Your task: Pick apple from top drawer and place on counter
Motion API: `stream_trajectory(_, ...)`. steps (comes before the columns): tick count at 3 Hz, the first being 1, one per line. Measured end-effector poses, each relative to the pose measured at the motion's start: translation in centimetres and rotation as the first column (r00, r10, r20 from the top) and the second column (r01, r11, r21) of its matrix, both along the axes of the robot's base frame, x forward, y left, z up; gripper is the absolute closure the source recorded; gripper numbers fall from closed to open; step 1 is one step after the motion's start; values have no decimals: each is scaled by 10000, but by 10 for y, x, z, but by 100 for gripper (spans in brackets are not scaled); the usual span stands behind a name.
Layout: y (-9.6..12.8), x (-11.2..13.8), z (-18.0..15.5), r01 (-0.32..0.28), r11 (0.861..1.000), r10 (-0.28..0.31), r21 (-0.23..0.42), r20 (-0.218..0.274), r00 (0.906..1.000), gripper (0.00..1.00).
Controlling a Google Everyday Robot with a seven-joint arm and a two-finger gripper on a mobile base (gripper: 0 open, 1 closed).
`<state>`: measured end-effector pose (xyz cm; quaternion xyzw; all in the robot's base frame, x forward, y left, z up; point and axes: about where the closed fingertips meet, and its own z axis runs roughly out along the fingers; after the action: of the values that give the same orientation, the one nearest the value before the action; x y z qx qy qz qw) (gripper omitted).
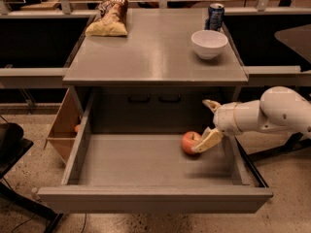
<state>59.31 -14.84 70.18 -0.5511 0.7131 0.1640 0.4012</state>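
The small red-orange apple point(188, 141) lies on the flat bottom of the open grey top drawer point(146, 161), toward its back right. My gripper point(201, 126) reaches in over the drawer's right wall from a white arm. It is open, with one tan finger point(208, 141) low against the apple's right side and the other finger point(210, 104) higher up, above and behind the apple. The apple is not held. The grey counter point(155, 52) is the cabinet top above the drawer.
On the counter stand a white bowl point(209, 43) and a blue can point(215, 16) at the back right, and a chip bag point(110, 21) at the back left. A tan wooden box point(63, 127) sits left of the drawer.
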Motion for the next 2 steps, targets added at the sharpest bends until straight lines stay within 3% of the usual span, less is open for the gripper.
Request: stream_trajectory(2,6,-8,-42,-757,9931,687,-898,-790,9945,0)
